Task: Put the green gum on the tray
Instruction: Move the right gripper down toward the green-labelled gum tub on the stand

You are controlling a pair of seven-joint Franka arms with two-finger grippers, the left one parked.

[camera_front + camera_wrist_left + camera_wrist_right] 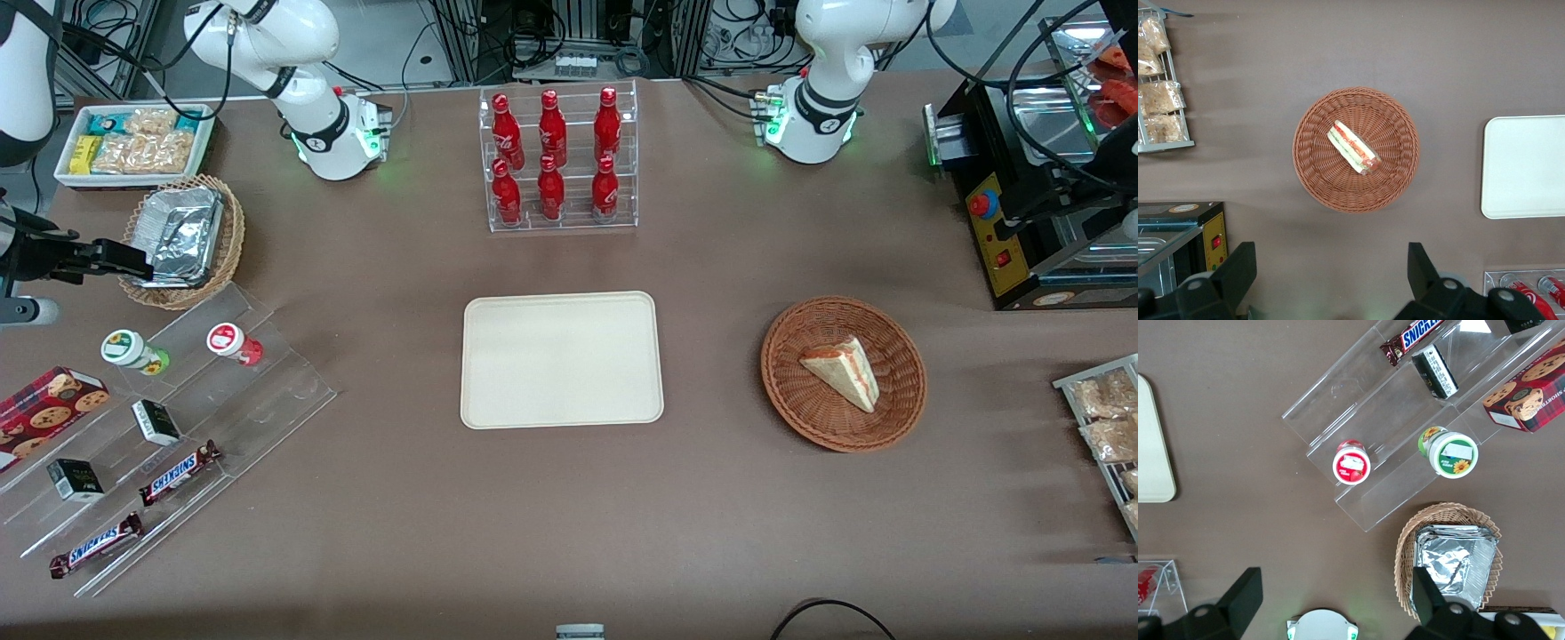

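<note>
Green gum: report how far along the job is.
Nothing is done yet. The green gum stands on the clear stepped rack beside the red gum, and the tray holds nothing. The end effector is open, holds nothing and hangs above the table near the foil-filled basket. Left: reach, grasp, carry, set down on the tray.

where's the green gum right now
The green gum stands on the clear stepped rack toward the working arm's end, beside the red gum; the open gripper hovers above.
</note>
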